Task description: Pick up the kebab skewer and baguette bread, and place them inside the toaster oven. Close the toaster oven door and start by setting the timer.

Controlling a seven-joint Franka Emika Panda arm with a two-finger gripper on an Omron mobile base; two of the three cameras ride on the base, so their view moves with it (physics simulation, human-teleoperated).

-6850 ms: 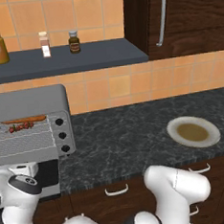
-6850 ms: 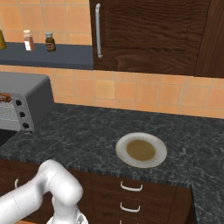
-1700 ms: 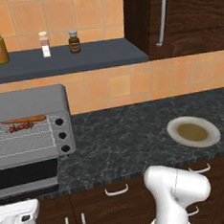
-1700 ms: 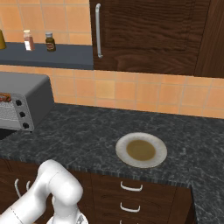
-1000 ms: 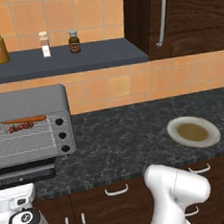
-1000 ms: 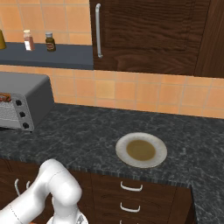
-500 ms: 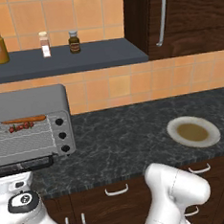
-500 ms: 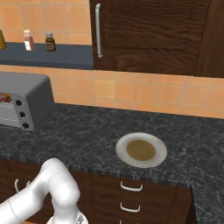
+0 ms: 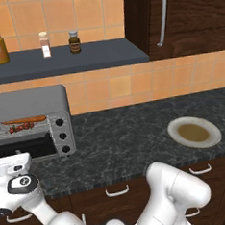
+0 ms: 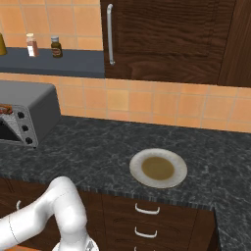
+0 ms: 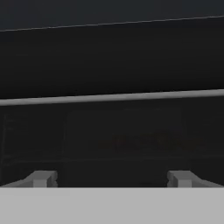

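— Oven contents? 
— Toaster oven (image 9: 31,100) on the counter (image 9: 135,131) holds the baguette bread (image 9: 23,120) and, just in front of it, the kebab skewer (image 9: 21,127), both on the rack. 
— Arm? 
— Low, hand close against the toaster oven door (image 11: 113,65), its grey handle bar (image 11: 112,97) crossing above the gripper (image 11: 112,178), whose fingertips (image 11: 41,178) stand wide apart, holding nothing.
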